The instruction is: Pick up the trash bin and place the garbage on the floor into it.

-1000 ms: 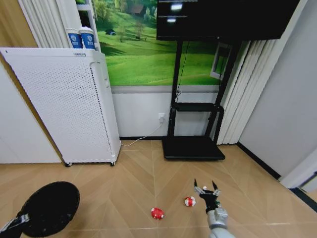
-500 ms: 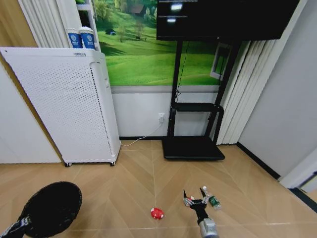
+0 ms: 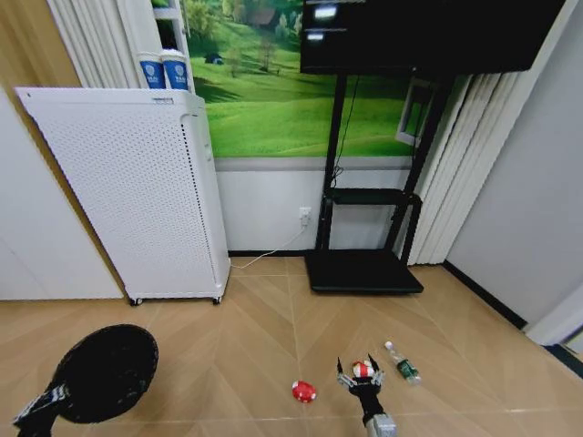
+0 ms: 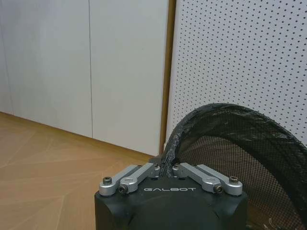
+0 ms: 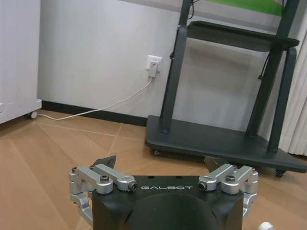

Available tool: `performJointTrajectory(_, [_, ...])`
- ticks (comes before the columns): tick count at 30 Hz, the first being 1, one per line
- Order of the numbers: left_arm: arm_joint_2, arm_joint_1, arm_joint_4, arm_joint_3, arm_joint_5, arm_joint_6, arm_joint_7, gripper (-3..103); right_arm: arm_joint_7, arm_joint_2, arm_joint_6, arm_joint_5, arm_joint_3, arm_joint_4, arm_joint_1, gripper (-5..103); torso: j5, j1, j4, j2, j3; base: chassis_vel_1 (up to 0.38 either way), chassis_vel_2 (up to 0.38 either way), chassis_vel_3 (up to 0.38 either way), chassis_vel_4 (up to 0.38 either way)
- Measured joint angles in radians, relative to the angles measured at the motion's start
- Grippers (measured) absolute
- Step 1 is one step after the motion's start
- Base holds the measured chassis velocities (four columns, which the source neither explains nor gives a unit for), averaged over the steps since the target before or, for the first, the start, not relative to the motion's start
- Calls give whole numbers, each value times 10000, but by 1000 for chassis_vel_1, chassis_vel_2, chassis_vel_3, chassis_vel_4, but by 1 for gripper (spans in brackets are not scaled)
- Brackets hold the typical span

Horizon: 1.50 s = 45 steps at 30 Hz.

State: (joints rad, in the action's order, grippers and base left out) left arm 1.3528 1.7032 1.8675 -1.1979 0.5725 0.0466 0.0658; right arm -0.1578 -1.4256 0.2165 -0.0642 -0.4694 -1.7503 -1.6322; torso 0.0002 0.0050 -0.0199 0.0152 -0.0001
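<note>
the left gripper [image 4: 165,168] is clamped on the trash bin [image 3: 107,373] rim, held low. the right gripper [image 3: 363,381], spread wide, hovers over the red-and-white wad [image 3: 363,369] on the floor [image 3: 246,337]; it looks light, crushable, best pinched across its middle.

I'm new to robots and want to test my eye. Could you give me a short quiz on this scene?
1. True or false: the left claw is shut on the bin rim.
2. Which item lies at the open right claw? A) red wad B) red-and-white wad C) bottle
3. Fill in: two cups stand on the white ____.

Key: 1 true; 2 B; 3 cabinet.
</note>
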Motion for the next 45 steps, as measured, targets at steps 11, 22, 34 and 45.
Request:
performJointTrajectory(11, [-19,-136,555,698,138,425,160,4,-66,95,-218,435,239,571,565,100,-6,0,0,-1,0,264,241,-257,-249])
performJointTrajectory(22, [-374,-697,1327,1916,2117,1118,-118,4,308,490,-879,44,350,3640,1731,100,0,1,-6,-1,1,-6,-15,24,-6])
performJointTrajectory(34, [-471,-626,1429,1805,2076,1130,-145,4,429,347,-886,-110,261,5589,2691,100,-26,0,6,4,0,-7,-3,2,2])
performJointTrajectory(45, [-391,-563,1499,1632,2114,1125,-179,4,918,309,-658,-264,170,5911,2610,75,-20,0,13,6,-2,0,0,0,0])
